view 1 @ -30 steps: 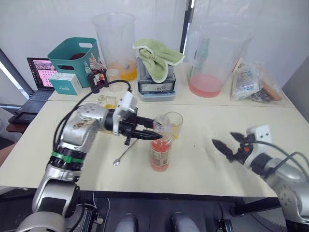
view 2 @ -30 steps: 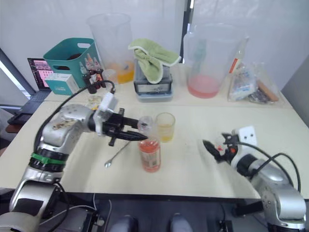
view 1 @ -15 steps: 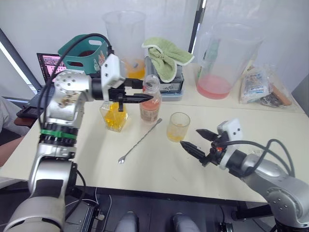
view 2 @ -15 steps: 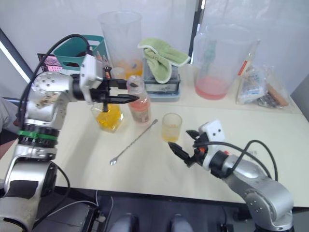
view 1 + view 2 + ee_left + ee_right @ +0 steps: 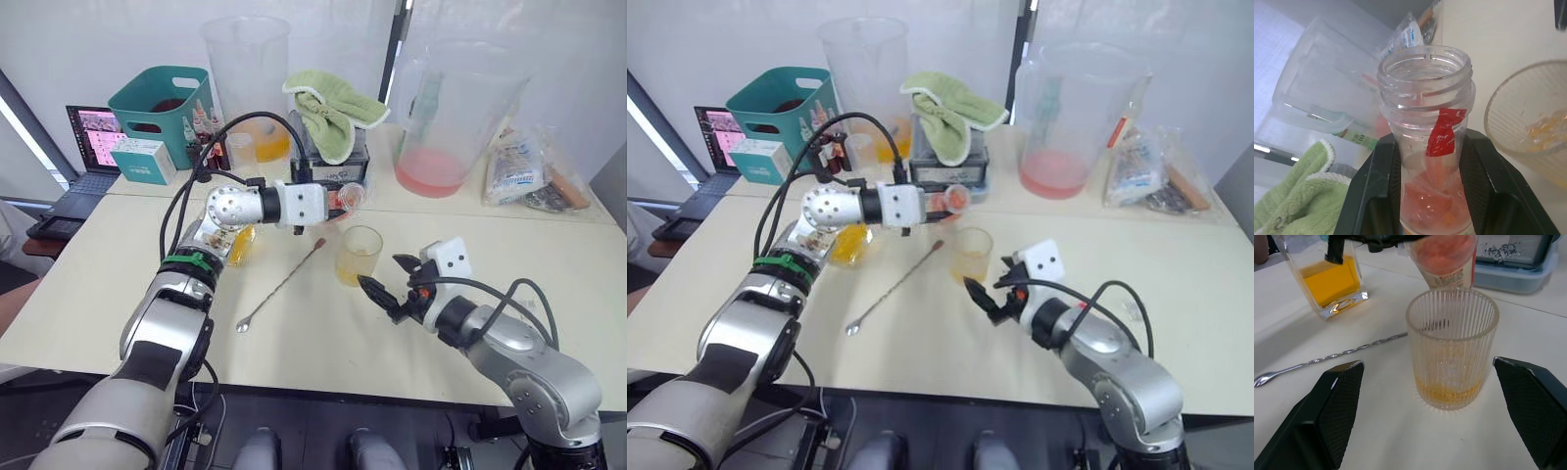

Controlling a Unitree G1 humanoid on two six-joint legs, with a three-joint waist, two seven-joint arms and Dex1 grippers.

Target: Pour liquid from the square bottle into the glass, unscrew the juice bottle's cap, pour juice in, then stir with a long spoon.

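Left gripper: clamped on the juice bottle, a black finger pressed to each side of its clear body; the bottle is held tipped over, off the table, just above and behind the ribbed glass.
Juice bottle: seen uncapped, its open neck turned toward the glass; orange-red juice is gathered in the lower body, and a red label strip is carried below the neck.
Right gripper: held with fingers spread wide, one to each side of the glass in the wrist view, touching nothing, low over the table just in front of the glass.
Ribbed glass: stood upright near the middle of the table, a shallow layer of amber liquid at the bottom.
Long spoon: laid flat on the table beside the glass, toward the robot's left, its twisted stem angled toward the glass.
Square bottle: stood upright beyond the spoon, partly filled with yellow liquid.
Background: a green cloth is draped over a box behind the bottle.
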